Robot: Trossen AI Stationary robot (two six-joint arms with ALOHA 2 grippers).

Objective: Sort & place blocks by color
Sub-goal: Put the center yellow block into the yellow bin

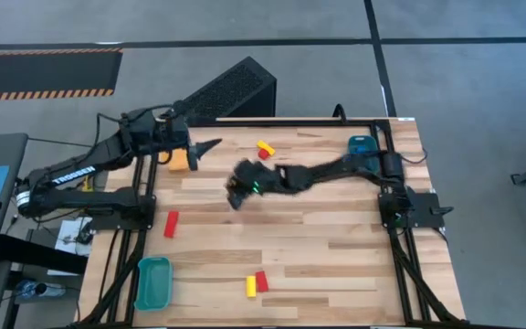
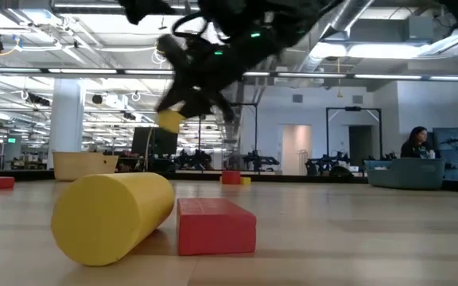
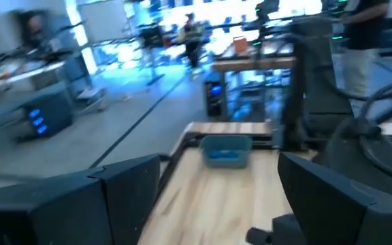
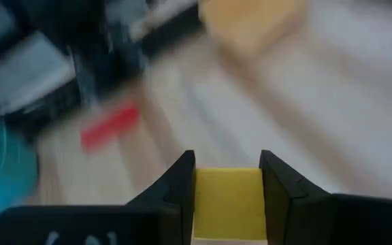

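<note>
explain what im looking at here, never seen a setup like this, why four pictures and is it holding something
It is a two-armed robot at a wooden table, filmed by four cameras: overhead, table level, and one on each wrist. Overhead, the right gripper is over the table's middle. Its wrist camera shows a yellow block between its fingers. The left gripper waits open near the far left corner. On the table lie a red bar, a yellow and red pair up front, another pair at the back, and a teal tray.

Yellow block (image 4: pixel 228 203) clamped between end effector fingers; yellow bar (image 1: pixel 251 286) and red bar (image 1: pixel 261 281) side by side; another red bar (image 1: pixel 171 223) lies apart.
</note>
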